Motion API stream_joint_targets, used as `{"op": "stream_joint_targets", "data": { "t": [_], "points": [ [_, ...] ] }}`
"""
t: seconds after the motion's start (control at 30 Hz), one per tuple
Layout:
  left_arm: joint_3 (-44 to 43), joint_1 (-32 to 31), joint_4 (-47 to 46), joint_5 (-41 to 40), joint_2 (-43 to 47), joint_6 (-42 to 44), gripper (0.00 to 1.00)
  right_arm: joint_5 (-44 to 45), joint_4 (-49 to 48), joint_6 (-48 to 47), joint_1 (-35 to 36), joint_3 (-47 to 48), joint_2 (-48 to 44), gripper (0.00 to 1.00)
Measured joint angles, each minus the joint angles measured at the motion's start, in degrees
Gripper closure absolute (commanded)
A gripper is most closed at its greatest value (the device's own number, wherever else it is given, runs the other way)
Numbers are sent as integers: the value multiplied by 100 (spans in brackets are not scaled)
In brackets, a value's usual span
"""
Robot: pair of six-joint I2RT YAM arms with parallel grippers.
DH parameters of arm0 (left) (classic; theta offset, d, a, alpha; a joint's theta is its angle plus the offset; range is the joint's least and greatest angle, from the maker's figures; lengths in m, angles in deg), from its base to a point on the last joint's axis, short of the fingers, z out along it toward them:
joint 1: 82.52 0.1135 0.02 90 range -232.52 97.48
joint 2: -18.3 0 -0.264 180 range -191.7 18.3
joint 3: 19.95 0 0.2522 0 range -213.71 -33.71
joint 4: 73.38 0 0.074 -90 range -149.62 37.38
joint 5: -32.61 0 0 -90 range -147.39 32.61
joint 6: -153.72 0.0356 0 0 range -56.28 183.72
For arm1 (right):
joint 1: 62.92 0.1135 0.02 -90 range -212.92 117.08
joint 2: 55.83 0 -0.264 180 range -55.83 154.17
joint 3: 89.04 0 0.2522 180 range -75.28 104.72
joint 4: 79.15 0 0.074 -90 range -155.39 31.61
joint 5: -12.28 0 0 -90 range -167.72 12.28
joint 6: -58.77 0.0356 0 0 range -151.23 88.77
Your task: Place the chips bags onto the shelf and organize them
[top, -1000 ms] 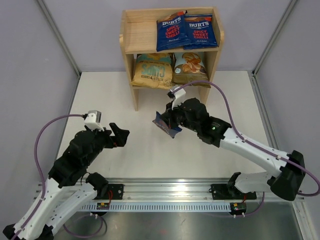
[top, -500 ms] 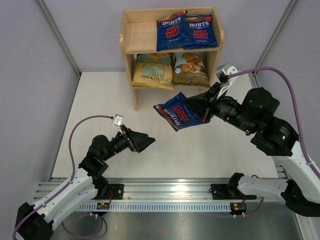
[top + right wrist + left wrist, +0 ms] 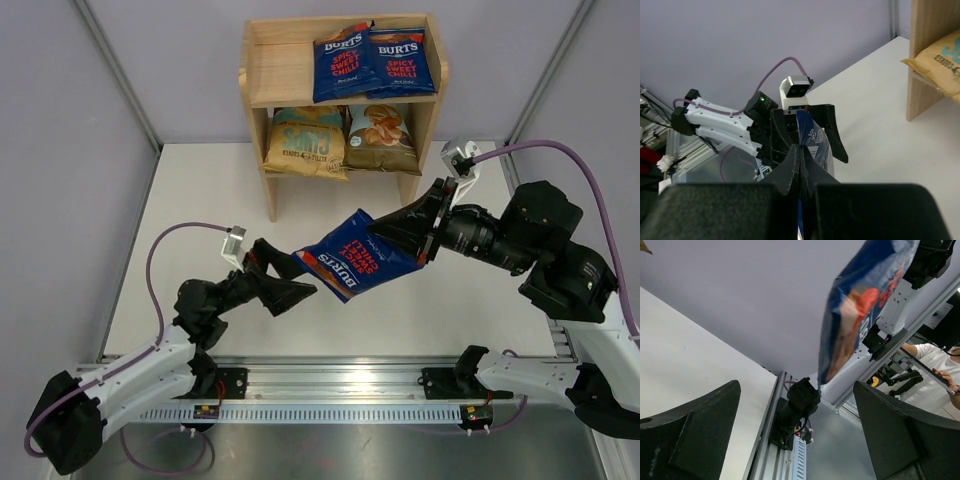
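My right gripper (image 3: 418, 236) is shut on one edge of a dark-blue Burts chips bag (image 3: 352, 262) and holds it in the air over the table's middle. In the right wrist view the jaws (image 3: 801, 150) pinch the bag (image 3: 814, 142). My left gripper (image 3: 297, 289) is open, its fingers spread on either side of the bag's free end, which hangs between them in the left wrist view (image 3: 860, 310); I see no contact. The wooden shelf (image 3: 278, 68) holds two Burts bags (image 3: 375, 60) on top, and a tan-and-teal bag (image 3: 305, 140) and a Cassava bag (image 3: 380, 136) below.
The top tier's left half is bare wood. The shelf's left side panel (image 3: 932, 45) stands at the right of the right wrist view. Grey walls and frame posts (image 3: 120, 75) enclose the table. A metal rail (image 3: 340, 385) runs along the near edge.
The right arm has swung the Burts bag higher above the table. The left arm has stretched out toward it, bringing its open fingers around the bag's free end.
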Motion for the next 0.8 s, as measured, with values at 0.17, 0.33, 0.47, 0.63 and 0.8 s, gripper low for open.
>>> {"op": "stream_joint_targets", "data": {
  "t": [0.17, 0.33, 0.47, 0.63, 0.8],
  "points": [
    [-238, -461, -243, 35, -374, 214, 1, -503, -136, 313, 7, 0, -7, 100],
    [-612, -1019, -721, 136, -470, 599, 1, -813, -376, 562, 7, -72, -68, 100],
    [-813, -1231, -1040, 129, -555, 796, 1, -949, -518, 737, 9, -247, -229, 100],
    [-920, -1316, -1231, 79, -870, 866, 11, -1012, -682, 916, 9, -389, -387, 100],
    [-922, -1436, -1451, 42, -1099, 879, 42, -903, -828, 975, 11, -518, -564, 100]
  ]
}}
